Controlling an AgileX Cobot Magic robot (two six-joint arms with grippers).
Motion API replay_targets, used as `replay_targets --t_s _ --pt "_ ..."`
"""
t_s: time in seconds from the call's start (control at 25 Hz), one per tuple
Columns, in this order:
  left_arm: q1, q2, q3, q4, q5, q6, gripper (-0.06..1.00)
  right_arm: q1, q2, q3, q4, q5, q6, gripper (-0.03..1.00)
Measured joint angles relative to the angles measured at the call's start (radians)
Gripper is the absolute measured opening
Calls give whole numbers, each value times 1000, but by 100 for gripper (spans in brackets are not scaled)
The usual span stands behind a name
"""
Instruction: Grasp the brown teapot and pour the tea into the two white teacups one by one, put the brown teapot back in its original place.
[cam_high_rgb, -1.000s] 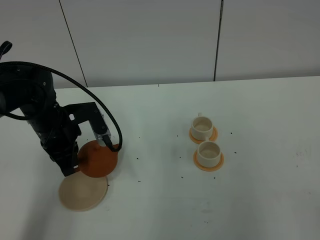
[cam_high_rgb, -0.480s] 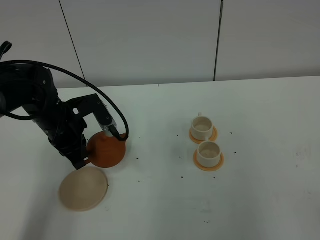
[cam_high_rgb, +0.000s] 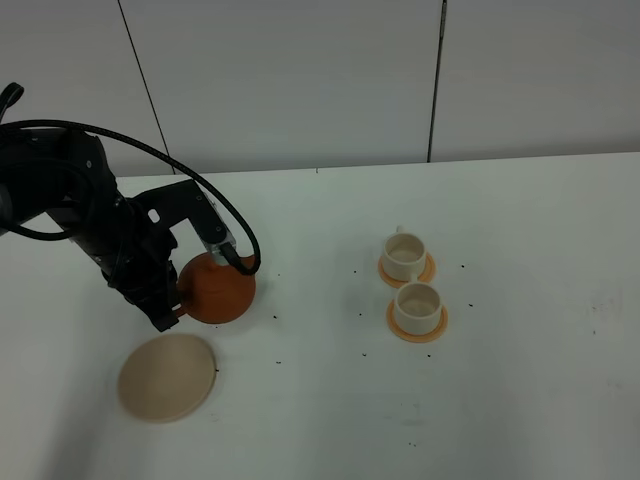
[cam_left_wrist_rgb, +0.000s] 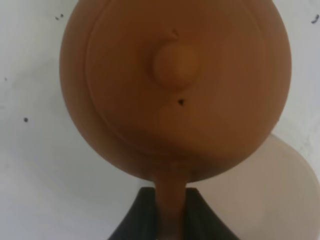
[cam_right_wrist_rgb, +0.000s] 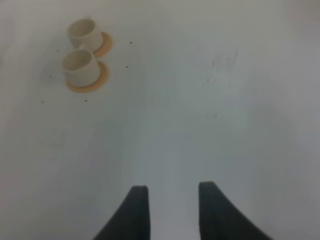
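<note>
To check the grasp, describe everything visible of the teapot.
The teapot is squat, round, reddish-brown, matte like clay, with a lid, a small knob and a thin handle. The left gripper is shut on that handle. The pot hangs upright, lid on, beside the coaster, not on it, apparently lifted off the table.

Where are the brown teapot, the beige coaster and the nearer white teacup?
brown teapot (cam_high_rgb: 220, 290), exterior high view, round body.
beige coaster (cam_high_rgb: 166, 377), exterior high view, disc's middle.
nearer white teacup (cam_high_rgb: 418, 301), exterior high view, inside the cup.

One teapot (cam_high_rgb: 218, 290), one coaster (cam_high_rgb: 167, 377), two teacups (cam_high_rgb: 403, 255) (cam_high_rgb: 418, 305) (and two saucers (cam_high_rgb: 429, 272) (cam_high_rgb: 438, 324) under them).
</note>
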Motion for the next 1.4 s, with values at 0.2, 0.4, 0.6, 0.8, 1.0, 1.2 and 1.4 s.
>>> replay_targets --t_s 0.2,0.4,0.6,0.8,1.0,1.2,1.4 --pt "0 0 0 -26 -14 19 17 0 0 0 0 0 0 24" --pt "-11 0 0 -71 -39 44 17 0 0 0 0 0 0 24" --pt "-54 0 -1 -73 -83 45 17 0 0 0 0 0 0 24" --pt "-113 21 -66 -69 -77 24 17 0 0 0 0 0 0 24" --pt "-179 84 -180 -5 -27 -36 17 0 0 0 0 0 0 24" --pt "-219 159 -309 51 34 -99 17 0 0 0 0 0 0 24" --pt "-241 228 -434 65 93 -130 17 0 0 0 0 0 0 24"
